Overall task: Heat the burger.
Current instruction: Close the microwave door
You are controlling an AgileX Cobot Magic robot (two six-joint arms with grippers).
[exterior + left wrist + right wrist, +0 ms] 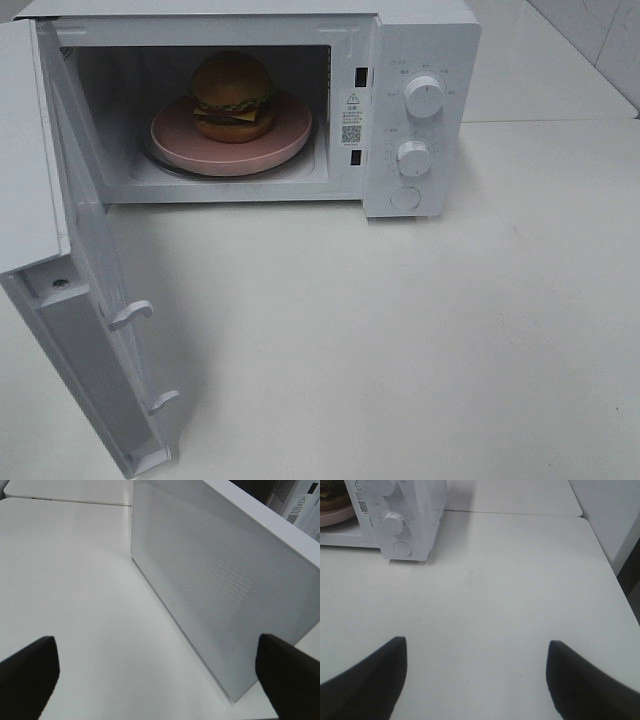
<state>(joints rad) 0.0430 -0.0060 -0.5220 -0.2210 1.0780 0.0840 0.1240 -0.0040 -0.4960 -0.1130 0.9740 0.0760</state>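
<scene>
The burger (232, 95), with a golden-brown bun, cheese and a dark patty, sits on a pink round plate (232, 140) inside the open white microwave (420, 110). Its door (75, 290) is swung wide to the left. Neither arm shows in the exterior high view. My left gripper (157, 680) is open and empty, facing the outer face of the microwave door (215, 590). Over bare table, my right gripper (475, 677) is open and empty too, with the microwave's knob panel (400, 520) and an edge of the burger (332, 497) and the plate (335, 516) ahead of it.
Two dials (424, 97) and a round button (405, 198) are on the microwave's right panel. The white table (400, 340) spreads in front of the oven. A seam between two tabletops (520, 514) runs behind the right gripper's area, and a white wall panel (610, 515) stands at the table's side.
</scene>
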